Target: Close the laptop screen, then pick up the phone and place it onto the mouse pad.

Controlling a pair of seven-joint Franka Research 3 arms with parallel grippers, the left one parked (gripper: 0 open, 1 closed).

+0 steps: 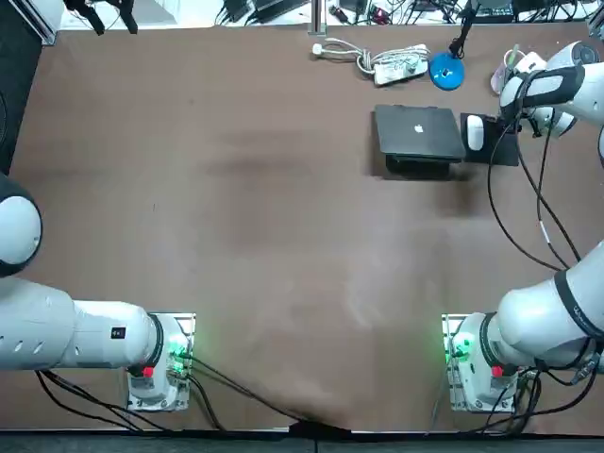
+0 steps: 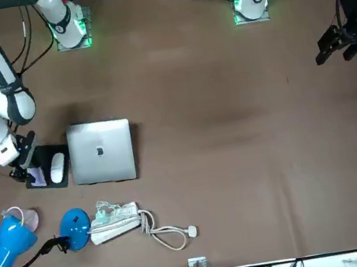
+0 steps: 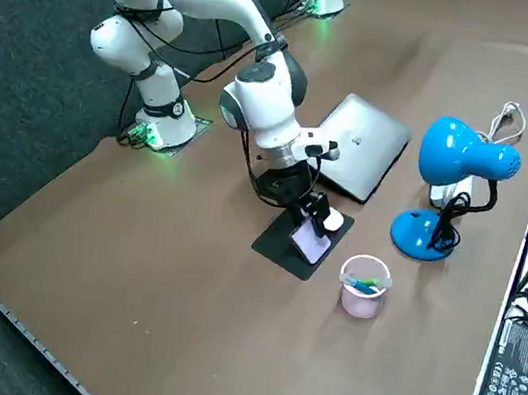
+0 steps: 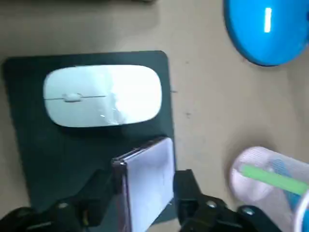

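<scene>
Black mouse pad (image 4: 29, 145) lies directly under your right gripper (image 4: 145, 182), whose fingers clamp the phone (image 4: 149, 169) low over it, tilted, beside the mouse (image 2: 56, 168). Beyond the mouse, the laptop (image 2: 101, 152) is shut. You likely have only lowering and release left.

The laptop (image 2: 101, 151) lid looks like smooth silver metal, matt. The mouse pad (image 4: 34, 159) is dull black, the mouse (image 4: 102, 95) on it glossy white plastic. The phone (image 4: 152, 164), clamped over the pad by the right gripper (image 4: 145, 182) and its matt black fingers (image 4: 189, 186), has a shiny face. The bench (image 1: 236, 189) is matt brown.
</scene>
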